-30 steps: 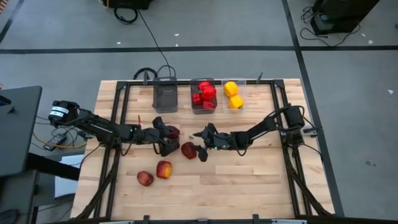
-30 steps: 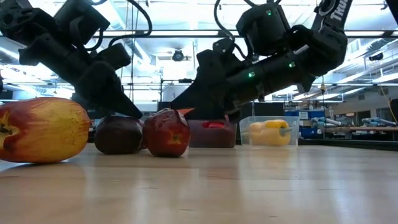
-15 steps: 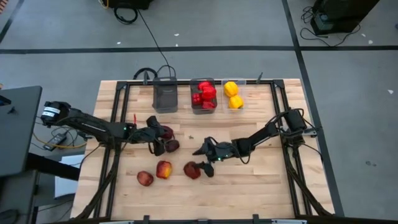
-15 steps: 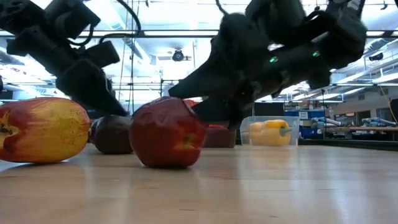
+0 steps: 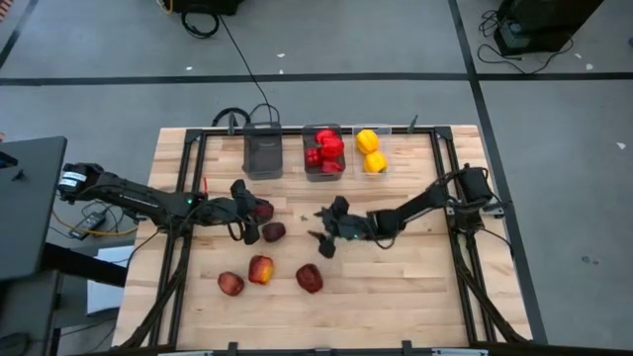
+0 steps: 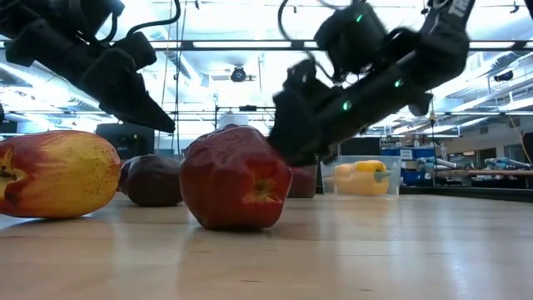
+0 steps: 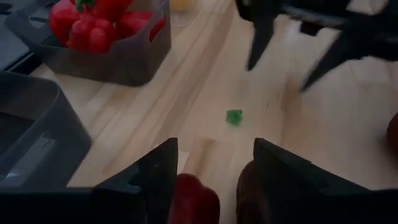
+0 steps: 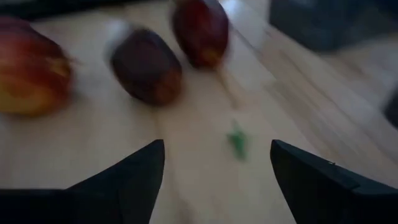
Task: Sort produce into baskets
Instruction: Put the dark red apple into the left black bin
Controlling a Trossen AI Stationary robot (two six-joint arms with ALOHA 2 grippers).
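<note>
Your right gripper (image 5: 324, 237) hangs over mid-table with its fingers spread and nothing between them, the red apple (image 5: 309, 278) lying free on the wood nearer the front edge. Your left gripper (image 5: 244, 211) is spread too, poised over two dark apples (image 5: 268, 222). Two more apples (image 5: 246, 276) sit at front left. At the back, red peppers (image 5: 324, 149) fill the middle basket (image 5: 323, 174), yellow peppers (image 5: 370, 150) the right, and the left basket (image 5: 263, 153) looks empty.

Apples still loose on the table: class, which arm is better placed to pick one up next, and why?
Probably the left. Its tool hovers open right over two dark apples, which show between its fingers in the left wrist view. The right tool, open and empty, hangs farther from any apple.
</note>
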